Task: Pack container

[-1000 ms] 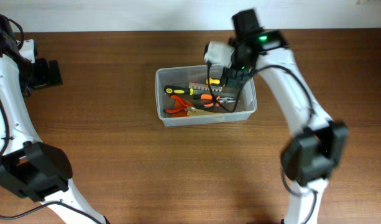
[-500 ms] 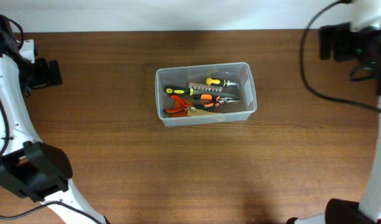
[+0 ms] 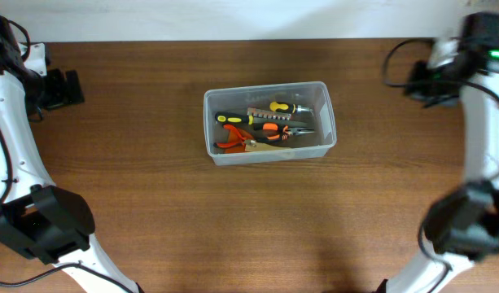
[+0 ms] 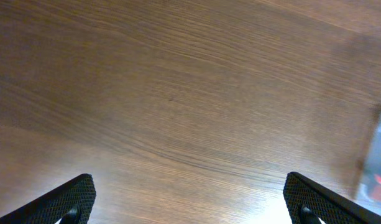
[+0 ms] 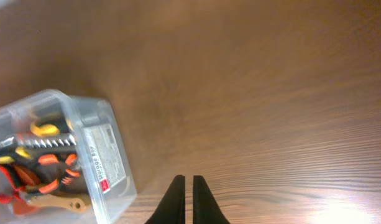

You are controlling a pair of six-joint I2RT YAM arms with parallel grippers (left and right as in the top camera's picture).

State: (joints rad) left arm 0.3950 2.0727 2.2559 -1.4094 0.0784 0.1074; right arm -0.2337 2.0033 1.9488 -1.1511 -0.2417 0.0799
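Observation:
The container (image 3: 270,156), a clear plastic tub, stands in the middle of the wooden table. Inside it lie a yellow-and-black screwdriver (image 3: 275,107), orange-handled pliers (image 3: 269,128) and other hand tools. My right gripper (image 3: 415,82) hovers over the table's far right, well clear of the tub. In the right wrist view it (image 5: 184,200) is shut with nothing between its fingers, and the container (image 5: 107,163) lies to the left. My left gripper (image 3: 67,88) is at the far left edge, open over bare wood (image 4: 190,200). A blurred edge of the container (image 4: 379,158) shows at the right.
The pale strip beyond the table's back edge (image 3: 233,20) runs along the top of the overhead view. The tub's short wall carries a white label (image 5: 101,158). Bare wood surrounds the tub on all sides.
My right arm has drawn back from above the tub to the far right, and its jaws have gone from open to shut. The left arm has barely moved.

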